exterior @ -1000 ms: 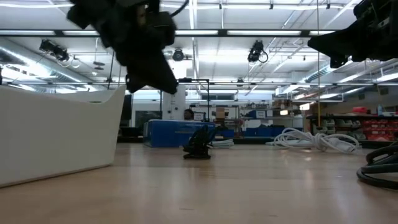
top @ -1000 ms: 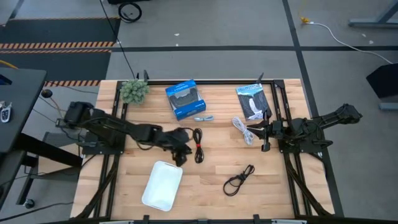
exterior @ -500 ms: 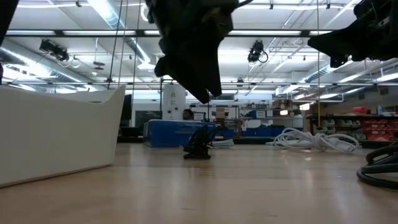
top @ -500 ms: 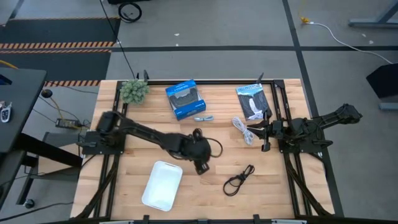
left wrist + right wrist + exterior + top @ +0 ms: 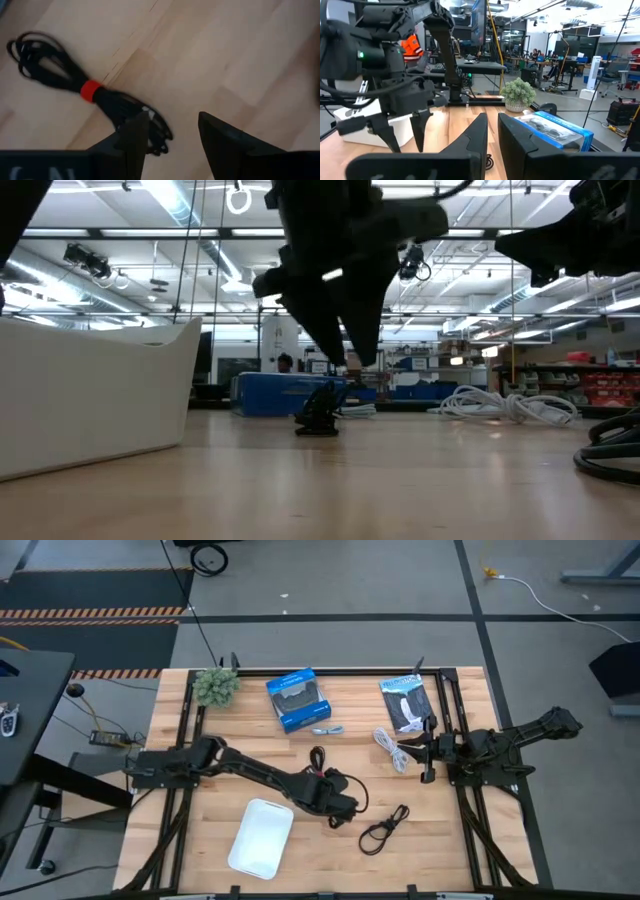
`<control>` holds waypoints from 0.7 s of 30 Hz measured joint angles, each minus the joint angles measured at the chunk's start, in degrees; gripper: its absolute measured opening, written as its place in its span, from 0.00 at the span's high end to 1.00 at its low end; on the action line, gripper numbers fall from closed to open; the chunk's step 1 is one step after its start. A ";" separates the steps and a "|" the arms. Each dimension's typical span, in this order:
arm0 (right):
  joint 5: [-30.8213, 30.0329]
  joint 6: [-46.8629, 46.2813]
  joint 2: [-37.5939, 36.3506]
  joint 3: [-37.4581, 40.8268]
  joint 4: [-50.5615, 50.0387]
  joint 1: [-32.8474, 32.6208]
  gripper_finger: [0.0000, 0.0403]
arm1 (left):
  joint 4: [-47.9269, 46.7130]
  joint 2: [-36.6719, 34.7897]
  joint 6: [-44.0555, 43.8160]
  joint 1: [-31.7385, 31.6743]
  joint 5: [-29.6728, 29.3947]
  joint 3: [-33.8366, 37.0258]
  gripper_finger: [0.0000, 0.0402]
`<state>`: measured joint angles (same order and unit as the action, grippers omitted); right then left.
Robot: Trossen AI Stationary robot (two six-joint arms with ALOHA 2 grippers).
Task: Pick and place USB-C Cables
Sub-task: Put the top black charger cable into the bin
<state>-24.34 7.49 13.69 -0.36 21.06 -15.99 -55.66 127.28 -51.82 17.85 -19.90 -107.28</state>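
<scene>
The black USB-C cable with a red band [image 5: 90, 91] lies flat on the table, with only its far loop [image 5: 317, 754] clear of my left arm. My open left gripper [image 5: 338, 816] [image 5: 173, 121] hovers above the table [image 5: 352, 360], just beyond that cable's end and touching nothing. A second black cable [image 5: 383, 828] lies near and to the right of it. The white cable [image 5: 390, 748] and the short pale grey cable [image 5: 322, 730] lie farther back. My right gripper [image 5: 422, 760] [image 5: 492, 127] waits shut beside the white cable.
A white tray [image 5: 260, 837] sits toward the near edge, left of my left gripper. A blue box [image 5: 293, 698], a black packet [image 5: 407, 703] and a small plant [image 5: 215, 686] stand along the far edge. Bare wood shows between the two black cables.
My left arm has swung toward the table's right and a little toward the near edge. It has passed over the red-banded cable, and its gripper has come lower. No cable has moved.
</scene>
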 joint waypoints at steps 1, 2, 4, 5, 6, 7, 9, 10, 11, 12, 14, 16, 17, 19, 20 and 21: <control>0.00 0.01 0.01 0.01 0.01 0.00 0.88 | 0.18 0.31 -0.33 -0.05 -0.02 0.00 0.52; 0.00 -0.01 0.01 0.02 0.05 0.00 0.88 | 0.18 0.72 -0.43 -0.13 -0.02 0.00 0.50; 0.00 0.00 0.02 0.02 0.03 0.00 0.88 | 0.12 1.21 -0.50 -0.33 0.17 0.00 0.45; 0.00 0.00 0.02 0.02 0.03 0.00 0.88 | -0.04 1.25 -0.50 -0.34 0.18 0.02 0.43; 0.00 0.00 0.02 0.01 0.11 0.00 0.88 | 0.07 1.23 -0.50 -0.39 0.11 0.01 0.41; 0.00 0.01 0.02 0.02 0.15 0.00 0.88 | 0.19 1.20 -0.41 -0.39 -0.18 -0.03 0.40; 0.00 -0.01 0.02 0.02 0.15 0.00 0.88 | -0.32 1.18 -0.10 -0.39 -1.00 -0.04 0.38; 0.00 -0.01 0.02 0.02 0.15 0.00 0.88 | -1.07 1.21 -0.12 -0.37 -1.39 -0.04 0.38; 0.00 -0.01 0.02 0.01 0.15 0.00 0.88 | -2.09 1.18 -0.12 -0.37 -1.81 -0.04 0.39; 0.00 -0.01 0.02 0.02 0.16 0.00 0.88 | -3.06 1.18 -0.12 -0.37 -2.02 -0.04 0.39; 0.00 0.01 0.02 0.02 0.16 0.00 0.88 | -4.64 1.61 -0.17 -0.35 -2.01 -0.02 0.41; 0.00 -0.01 0.02 0.02 0.19 0.00 0.88 | -4.48 2.15 -0.15 -0.33 -1.98 0.03 0.43; 0.00 -0.01 0.02 0.02 0.24 0.00 0.88 | -4.60 2.30 -0.15 -0.35 -1.92 0.09 0.45; 0.00 0.01 0.02 0.02 0.26 0.00 0.88 | -3.39 2.77 -0.15 -0.37 -1.99 -0.04 0.47; 0.00 -0.01 0.02 0.02 0.32 0.00 0.88 | -3.65 2.95 -0.11 -0.37 -1.96 -0.03 0.48; 0.00 -0.01 0.04 0.02 0.32 0.00 0.88 | -4.10 3.18 -0.09 -0.37 -1.92 -0.01 0.48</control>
<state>-24.34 7.49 13.73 -0.34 21.38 -15.99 -59.76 130.46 -51.91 17.47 -21.82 -107.29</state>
